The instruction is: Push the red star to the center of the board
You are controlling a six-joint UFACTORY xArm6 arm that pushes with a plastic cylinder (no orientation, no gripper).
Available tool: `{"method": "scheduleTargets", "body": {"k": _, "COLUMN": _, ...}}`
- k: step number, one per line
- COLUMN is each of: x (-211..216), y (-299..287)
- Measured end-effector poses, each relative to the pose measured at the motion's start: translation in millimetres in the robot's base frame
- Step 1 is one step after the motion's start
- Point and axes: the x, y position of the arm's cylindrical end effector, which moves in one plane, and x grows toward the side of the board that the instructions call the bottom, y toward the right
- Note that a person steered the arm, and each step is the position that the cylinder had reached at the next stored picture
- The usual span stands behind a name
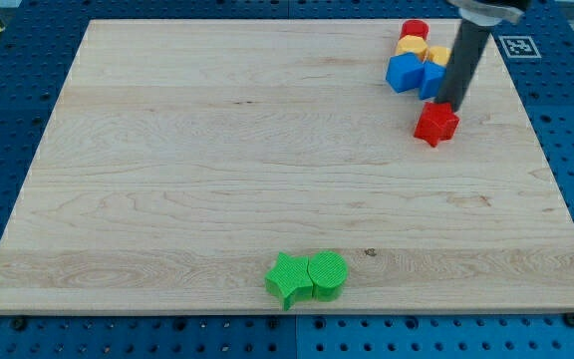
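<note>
The red star lies on the wooden board near the view's upper right. My tip is at the lower end of the dark rod, touching or just above the star's upper right edge. Directly above the star sits a cluster of blocks: a blue block, a second blue block, a yellow block, another yellow block partly behind the rod, and a red cylinder.
A green star and a green cylinder touch each other near the board's bottom edge, middle. A blue pegboard table surrounds the board.
</note>
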Motion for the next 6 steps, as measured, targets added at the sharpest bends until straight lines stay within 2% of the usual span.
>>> {"method": "scheduleTargets", "body": {"k": 1, "x": 15, "y": 13}}
{"method": "scheduleTargets", "body": {"k": 2, "x": 39, "y": -3}}
{"method": "scheduleTargets", "body": {"k": 3, "x": 39, "y": -54}}
{"method": "scheduleTargets", "body": {"k": 6, "x": 43, "y": -140}}
